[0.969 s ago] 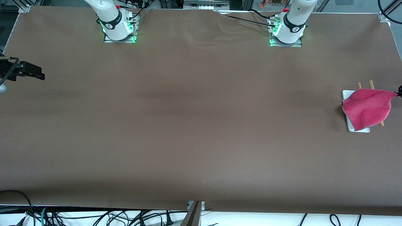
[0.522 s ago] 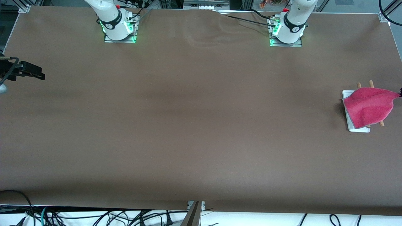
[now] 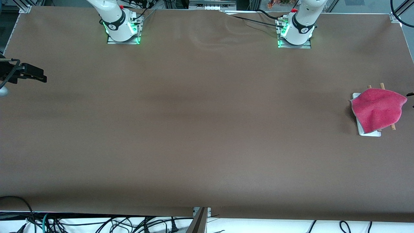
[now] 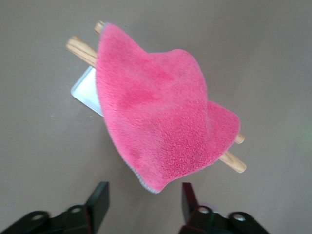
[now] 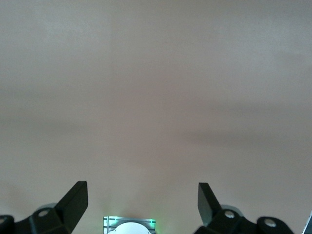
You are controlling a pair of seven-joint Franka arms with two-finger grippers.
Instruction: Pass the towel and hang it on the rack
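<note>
One bright pink fleece towel [image 4: 161,122] drapes over one white-based rack [image 4: 85,87] (two wooden rods). Left gripper [image 4: 144,204] hovers beside the rack, fingers apart, empty. Right gripper [image 5: 143,200] waits well apart from it, fingers spread.

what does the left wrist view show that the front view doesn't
Only the left wrist view: the left hand, fingers open, clear of the bright pink fleece towel.

Only the front view: both arm bases, and the right hand waiting over the right arm's end of the brown table.

Both: the towel draped over the wooden-rod rack on its white base.
</note>
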